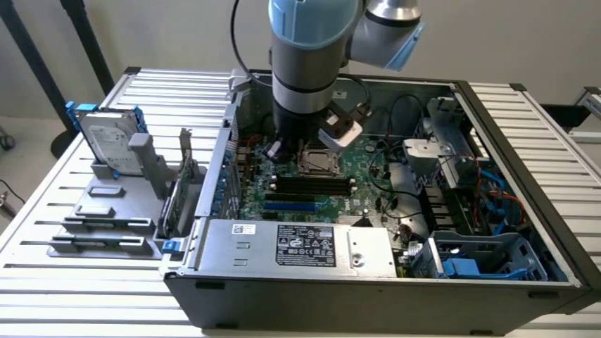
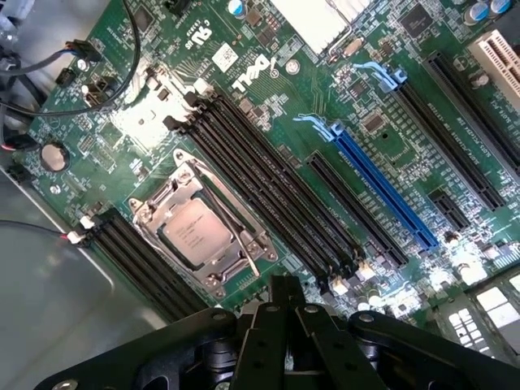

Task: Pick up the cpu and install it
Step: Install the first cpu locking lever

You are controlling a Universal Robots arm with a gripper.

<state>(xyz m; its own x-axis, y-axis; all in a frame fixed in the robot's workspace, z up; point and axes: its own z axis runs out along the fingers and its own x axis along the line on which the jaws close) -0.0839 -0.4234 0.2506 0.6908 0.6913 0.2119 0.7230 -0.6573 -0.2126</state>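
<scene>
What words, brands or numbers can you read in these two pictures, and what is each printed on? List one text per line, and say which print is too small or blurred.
"DELL", white letters on the green motherboard.
Too blurred to read:
the label on the silver power supply;
the engraving on the cpu in its socket;
the small white markings beside the memory slots;
the label on the hard drive.

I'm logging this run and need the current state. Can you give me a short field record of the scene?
cpu: sits in the socket on the motherboard, metal frame around it
gripper: above the board, close to the socket, fingers together, holding nothing
computer case: open, lying on a slatted table
hard drive: upright in a grey stand at the exterior view's left, outside the case
</scene>
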